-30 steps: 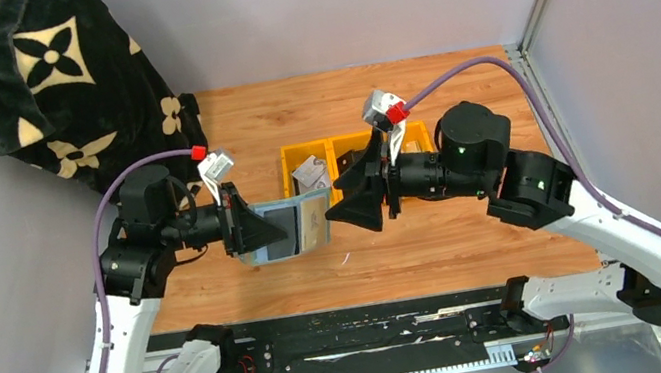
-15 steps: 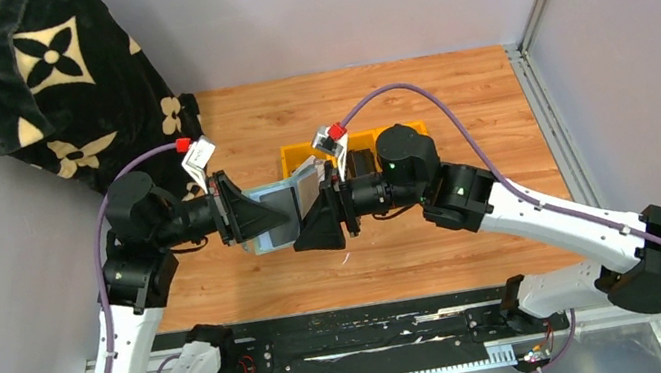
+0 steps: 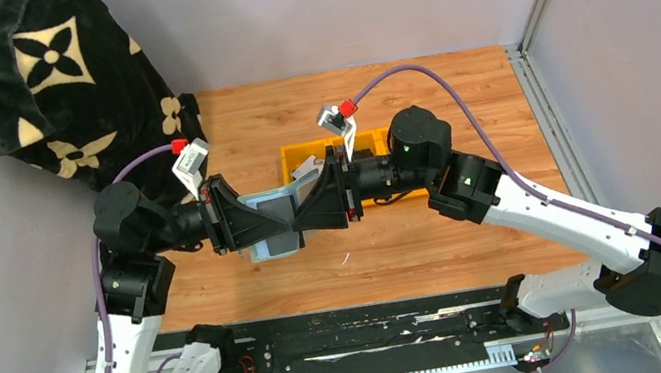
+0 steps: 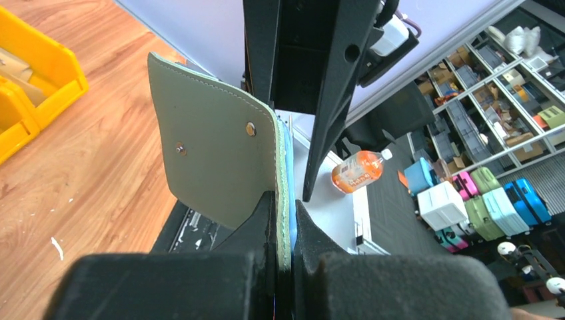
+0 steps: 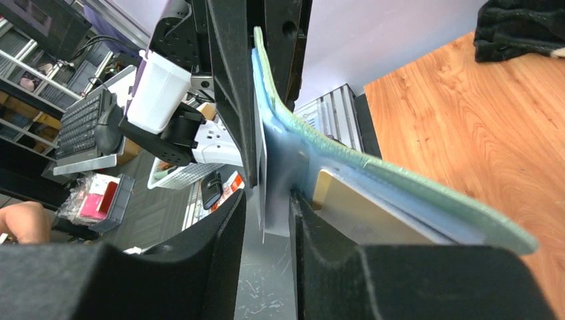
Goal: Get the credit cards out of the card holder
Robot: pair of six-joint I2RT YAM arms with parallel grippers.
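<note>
Top external view: both arms reaching toward each other above the middle of the wooden table [image 3: 455, 105], gripper tips meeting at the card holder [image 3: 274, 248], held in the air clear of the wood.

Left gripper [image 4: 283, 203] clamped tight on the holder's edge. Sage-green flap with two snap studs standing upright above the fingers, grey-blue lining just behind it.

Right gripper [image 5: 266, 203] partly open, jaws apart on either side of a thin pale sheet [image 5: 261, 167] poking from the holder's inner side. Cannot tell whether card or pocket lining, nor whether either pad presses on it.

Tan credit card [image 5: 353, 210] tucked in a grey-blue pocket, one corner showing just beside the right-hand finger. Holder bent open, green outside curving away toward the wood.

Yellow bins [image 4: 50, 67] behind the grippers, toward the table's far edge, with scraps inside. Black blanket [image 3: 65, 79] with cream flower shapes draped at the far left corner.
</note>
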